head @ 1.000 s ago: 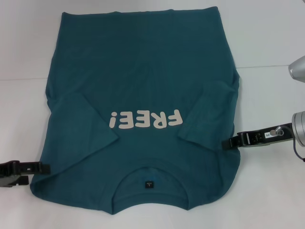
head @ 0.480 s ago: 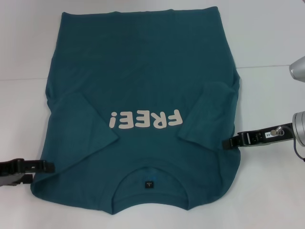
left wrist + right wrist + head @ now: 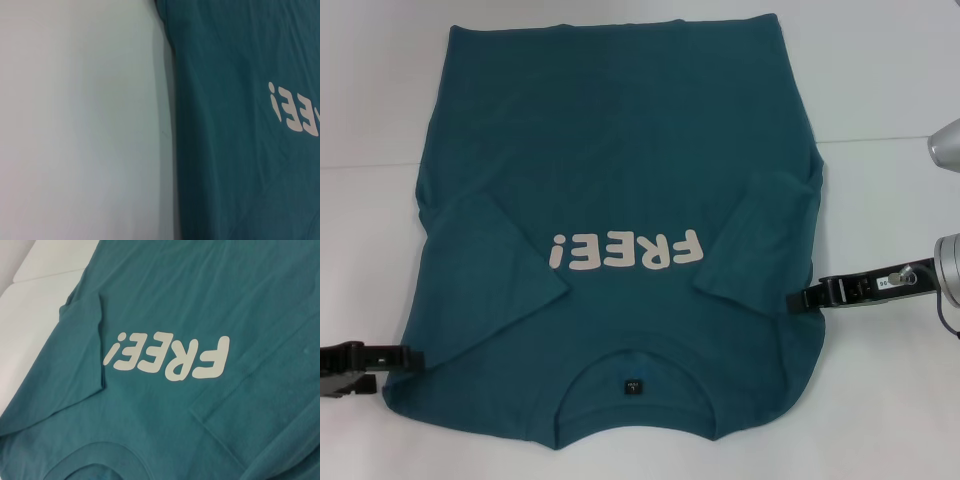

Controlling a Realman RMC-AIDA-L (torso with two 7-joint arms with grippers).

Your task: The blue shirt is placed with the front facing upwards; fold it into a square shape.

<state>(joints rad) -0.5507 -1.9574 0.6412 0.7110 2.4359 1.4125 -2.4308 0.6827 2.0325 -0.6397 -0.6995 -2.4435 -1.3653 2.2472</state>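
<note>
Shirt first: the blue shirt (image 3: 620,200) lies flat on the white table (image 3: 880,80), front up, both sleeves folded inward. My left gripper (image 3: 415,357) and right gripper (image 3: 795,298) touch its side edges; the left is open; whether the right grips, I cannot tell.

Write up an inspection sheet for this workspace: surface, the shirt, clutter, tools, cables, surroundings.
Surface: white table, with a seam line running across it.
Job's things: blue shirt lies flat, front up, white FREE! lettering showing, both sleeves folded in over the body, collar and neck label nearest the robot.
Clutter: nothing seen.
Grippers: left tool low at the shirt's left edge near the shoulder; right tool at the shirt's right edge beside the folded sleeve. Neither visibly lifts cloth.
Cables: a thin dark cable by the right arm.
Surroundings: nothing seen beyond the table.
</note>
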